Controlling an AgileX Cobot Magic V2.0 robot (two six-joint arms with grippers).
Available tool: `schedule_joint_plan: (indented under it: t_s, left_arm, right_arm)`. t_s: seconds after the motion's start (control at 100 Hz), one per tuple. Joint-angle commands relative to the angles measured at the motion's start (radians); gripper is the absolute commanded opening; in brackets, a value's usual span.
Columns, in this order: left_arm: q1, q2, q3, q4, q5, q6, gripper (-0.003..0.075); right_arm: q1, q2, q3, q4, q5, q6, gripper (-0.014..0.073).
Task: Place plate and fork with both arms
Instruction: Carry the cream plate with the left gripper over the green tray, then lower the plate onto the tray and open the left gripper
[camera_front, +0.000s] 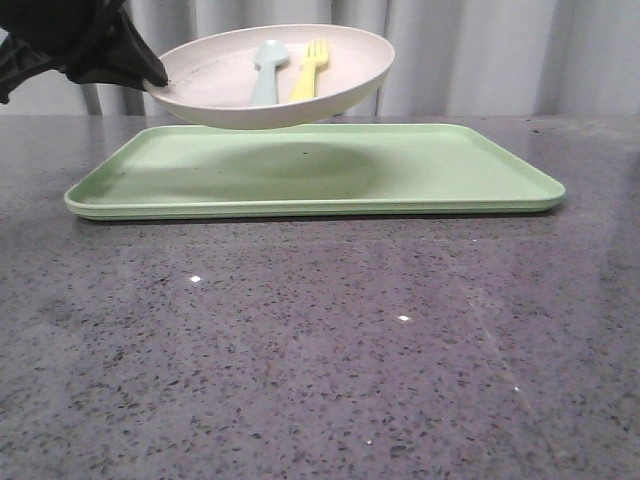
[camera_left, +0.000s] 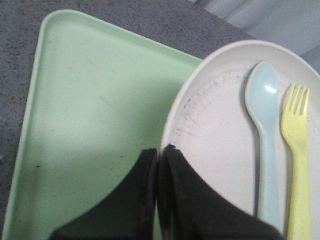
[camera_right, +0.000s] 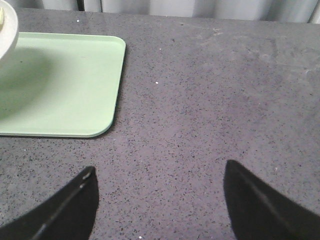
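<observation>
My left gripper (camera_front: 160, 78) is shut on the left rim of the cream-pink plate (camera_front: 215, 75) and holds it in the air above the light green tray (camera_front: 300, 170). The yellow fork (camera_front: 310, 68) and a pale blue spoon (camera_front: 266, 72) lie side by side in the plate. In the left wrist view my gripper (camera_left: 161, 152) pinches the plate's rim (camera_left: 215, 115), with the spoon (camera_left: 263, 120) and fork (camera_left: 296, 145) beyond it. My right gripper (camera_right: 159, 172) is open and empty over bare table, right of the tray's corner (camera_right: 75, 80). It is not seen in the front view.
The grey speckled table (camera_front: 320, 350) spreads in front of the tray and to its right (camera_right: 215, 90). A pale curtain (camera_front: 480, 50) hangs behind the table. The plate's edge (camera_right: 7, 30) shows at the side of the right wrist view.
</observation>
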Motion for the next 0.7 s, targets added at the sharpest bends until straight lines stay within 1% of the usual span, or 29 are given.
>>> schedule_joint_plan:
  t_s: [0.0, 0.69]
  left_arm:
    - [-0.017, -0.014, -0.053, -0.031, -0.064, -0.016, -0.0021]
    - [-0.019, 0.063, -0.070, -0.040, -0.070, -0.016, -0.0021]
  right_arm:
    - [-0.002, 0.015, -0.035, 0.002, -0.072, -0.006, 0.0530]
    - [-0.002, 0.015, -0.035, 0.002, -0.094, -0.006, 0.0530]
